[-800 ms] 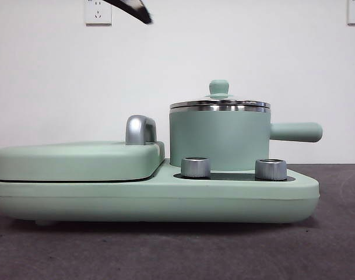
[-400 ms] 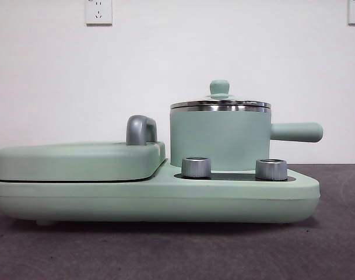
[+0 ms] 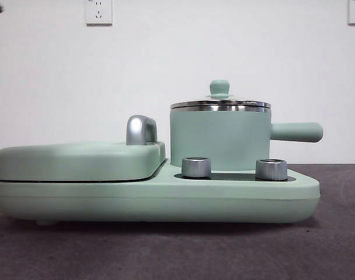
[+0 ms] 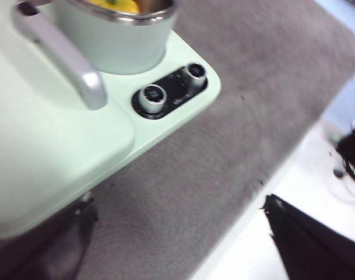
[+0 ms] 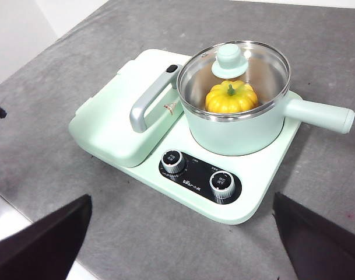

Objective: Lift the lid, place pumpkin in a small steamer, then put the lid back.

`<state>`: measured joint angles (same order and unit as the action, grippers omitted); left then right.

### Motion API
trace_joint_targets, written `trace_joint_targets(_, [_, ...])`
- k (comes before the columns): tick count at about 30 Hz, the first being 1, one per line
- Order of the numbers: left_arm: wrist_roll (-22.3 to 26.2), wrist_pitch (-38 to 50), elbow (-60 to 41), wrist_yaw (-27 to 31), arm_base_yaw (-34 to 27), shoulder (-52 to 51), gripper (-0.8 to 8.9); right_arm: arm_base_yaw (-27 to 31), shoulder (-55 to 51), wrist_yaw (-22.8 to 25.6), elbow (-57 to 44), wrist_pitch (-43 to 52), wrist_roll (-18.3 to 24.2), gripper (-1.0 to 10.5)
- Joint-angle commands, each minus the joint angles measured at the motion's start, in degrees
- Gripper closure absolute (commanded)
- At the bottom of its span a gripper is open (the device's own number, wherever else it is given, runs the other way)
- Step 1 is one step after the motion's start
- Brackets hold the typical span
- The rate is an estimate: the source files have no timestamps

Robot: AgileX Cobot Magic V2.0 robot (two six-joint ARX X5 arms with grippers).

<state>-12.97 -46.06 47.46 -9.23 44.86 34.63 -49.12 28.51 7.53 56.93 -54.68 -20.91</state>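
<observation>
— Layout, largest first?
— Grey counter (image 5: 352, 192) carries the mint cooker base (image 5: 256, 204); its flat griddle cover (image 3: 78, 160) sits shut beside the small steamer (image 3: 218, 140), whose handle sticks out sideways.
— Lid?
— The lid (image 5: 264, 61) rests on the steamer's rim, knob up. The pumpkin (image 5: 231, 97) sits inside, seen through the glass.
— Your end effectors?
— My left end effector (image 4: 177, 245) and right end effector (image 5: 183, 239) both hang above the counter, jaws spread wide, empty, well apart from the steamer.
</observation>
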Motion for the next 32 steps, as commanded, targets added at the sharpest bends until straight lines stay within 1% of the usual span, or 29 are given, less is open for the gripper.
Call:
trace_joint_targets(1, [-4.9, 1.6, -1.1, 2.5, 0.5, -2.6, 7.55, -0.6, 0.2, 0.0, 0.3, 0.2, -0.5, 5.5])
trace_joint_targets(2, [-5.0, 1.4, -1.3, 3.6, 0.5, -3.4, 8.05, -0.6, 0.2, 0.0, 0.3, 0.2, -0.5, 7.2])
trace_joint_targets(3, [-5.0, 1.4, -1.3, 4.5, 0.5, -4.1, 8.06, -0.6, 0.2, 0.0, 0.3, 0.2, -0.3, 9.4])
trace_joint_targets(4, [-5.2, 1.5, -1.3, 5.1, 0.5, -4.7, 8.09, -0.6, 0.2, 0.0, 0.3, 0.2, 0.2, 9.2])
trace_joint_targets(10, [-5.3, 1.6, -1.2, 5.2, 0.5, -6.7, 8.08, -0.6, 0.2, 0.0, 0.4, 0.2, 0.3, 9.3])
trace_joint_targets(21, [-5.3, 1.7, -1.2, 5.2, 0.5, -6.9, 8.08, -0.6, 0.2, 0.0, 0.4, 0.3, 0.3, 9.3])
trace_joint_targets(23, [-5.3, 2.4, -2.1, 5.2, -0.2, -9.2, 8.08, -0.6, 0.2, 0.1, 0.4, 0.3, 0.4, 9.3])
trace_joint_targets(26, [-5.3, 4.2, -4.3, 4.6, -4.7, -11.8, 8.08, -0.6, 0.2, 0.0, 0.4, 0.4, 0.3, 9.3])
trace_joint_targets(32, [-5.1, 19.8, -19.8, 4.3, -21.4, -21.0, 8.08, -0.6, 0.2, 0.0, 0.4, 0.7, 0.3, 9.3])
